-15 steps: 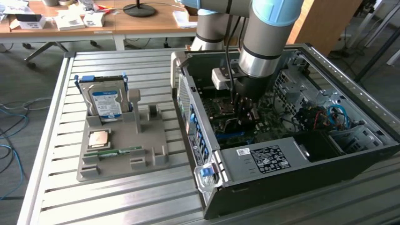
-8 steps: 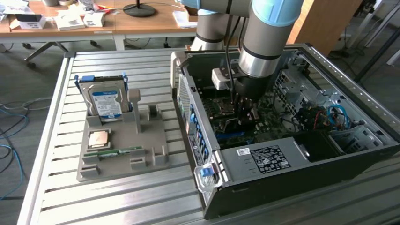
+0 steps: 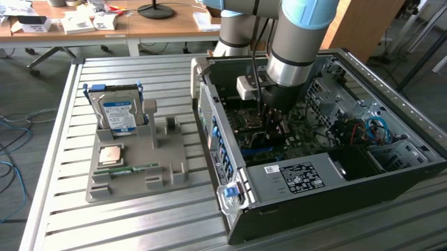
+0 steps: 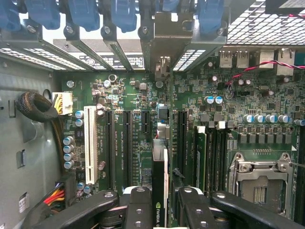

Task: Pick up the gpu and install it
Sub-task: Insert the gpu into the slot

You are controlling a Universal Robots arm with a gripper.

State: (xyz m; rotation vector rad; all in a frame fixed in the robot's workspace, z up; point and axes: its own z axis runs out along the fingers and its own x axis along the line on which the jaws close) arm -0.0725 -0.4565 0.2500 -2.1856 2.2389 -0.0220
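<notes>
The gpu (image 4: 160, 183) is seen edge-on in the wrist view, a thin card with a green logo, standing upright between my gripper's (image 4: 162, 202) black fingers (image 4: 138, 202), which are shut on it. Its silver bracket (image 4: 164, 36) reaches the rear slot openings of the case. The card hangs in line with the long black expansion slots (image 4: 127, 143) of the green motherboard (image 4: 267, 95); I cannot tell whether it is seated. In the exterior view my gripper (image 3: 274, 123) is low inside the open computer case (image 3: 391, 99).
A grey fixture tray (image 3: 167, 178) on the slatted table, at the exterior view's left, holds a hard drive (image 3: 119, 112), a processor chip (image 3: 112, 155) and a memory stick (image 3: 125, 170). Inside the case are blue bracket latches (image 4: 86, 14), a sleeved cable bundle (image 4: 38, 107) and the processor socket (image 4: 259, 181).
</notes>
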